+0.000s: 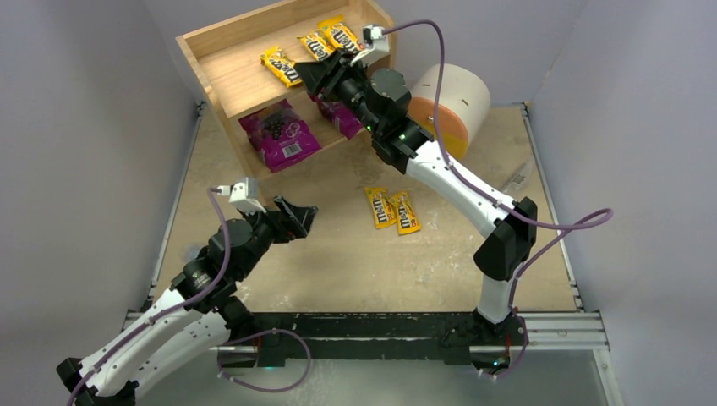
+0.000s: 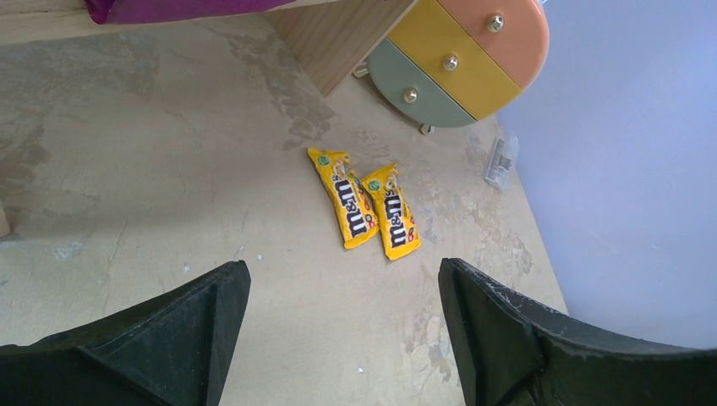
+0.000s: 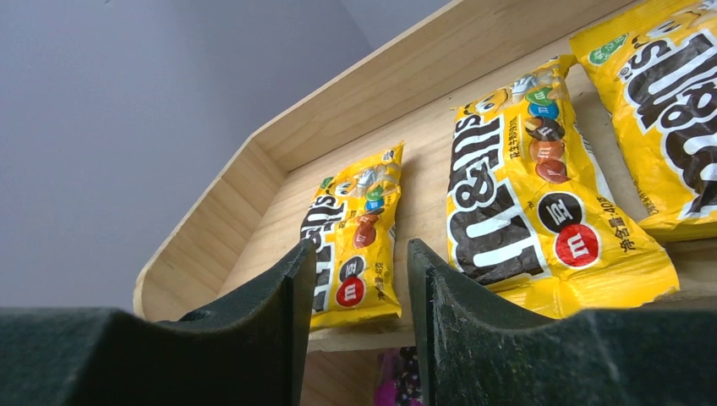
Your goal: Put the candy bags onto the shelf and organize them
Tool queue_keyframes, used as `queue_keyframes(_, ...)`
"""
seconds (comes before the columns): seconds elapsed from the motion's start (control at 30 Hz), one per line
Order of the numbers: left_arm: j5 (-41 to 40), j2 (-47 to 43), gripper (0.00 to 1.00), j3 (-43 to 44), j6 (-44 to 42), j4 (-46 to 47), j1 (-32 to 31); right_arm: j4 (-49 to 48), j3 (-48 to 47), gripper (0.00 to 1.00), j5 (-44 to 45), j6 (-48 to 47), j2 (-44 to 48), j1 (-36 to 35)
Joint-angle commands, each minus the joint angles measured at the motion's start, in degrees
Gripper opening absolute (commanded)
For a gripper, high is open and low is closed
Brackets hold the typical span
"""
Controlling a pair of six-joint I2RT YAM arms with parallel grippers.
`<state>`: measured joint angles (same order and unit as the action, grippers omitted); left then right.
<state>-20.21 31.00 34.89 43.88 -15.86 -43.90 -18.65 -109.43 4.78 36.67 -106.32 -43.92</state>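
Observation:
The wooden shelf point(image 1: 221, 44) stands at the back. Three yellow M&M's packets point(image 1: 281, 66) point(image 1: 316, 44) point(image 1: 341, 34) lie on its upper tier, and they also show in the right wrist view point(image 3: 355, 228) point(image 3: 533, 194) point(image 3: 668, 101). Two magenta bags lie on the lower tier, one in full view point(image 1: 279, 134) and one point(image 1: 341, 117) partly hidden by the right arm. Two more yellow packets point(image 1: 380, 207) point(image 1: 405, 212) lie side by side on the table, and show in the left wrist view point(image 2: 348, 199) point(image 2: 393, 213). My right gripper point(image 1: 306, 74) point(image 3: 359, 262) is at the upper tier's front edge, slightly open and empty. My left gripper point(image 1: 298, 218) point(image 2: 342, 279) is wide open and empty, left of the table packets.
A round white drum point(image 1: 457, 95) with orange, yellow and green drawers point(image 2: 461, 63) stands right of the shelf. A small clear object point(image 2: 499, 161) lies near the right table edge. Grey walls close in on both sides.

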Motion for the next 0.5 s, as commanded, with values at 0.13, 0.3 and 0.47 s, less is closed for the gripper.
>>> queue_keyframes(0.13, -0.1, 0.3, 0.86, -0.2, -0.2, 0.0, 0.1, -2.7, -0.6, 0.52, -0.3, -4.1, 4.1, -0.2)
queue_keyframes(0.3, 0.1, 0.4, 0.86, -0.4, 0.0, 0.4, 0.1, -2.0, 0.2, 0.55, 2.0, -5.5, 5.6, -0.2)
queue_keyframes(0.47, 0.9, 0.8, 0.86, -1.0, 0.3, 1.5, 0.1, -1.0, 0.8, 0.56, 2.3, -7.5, 7.4, -0.2)
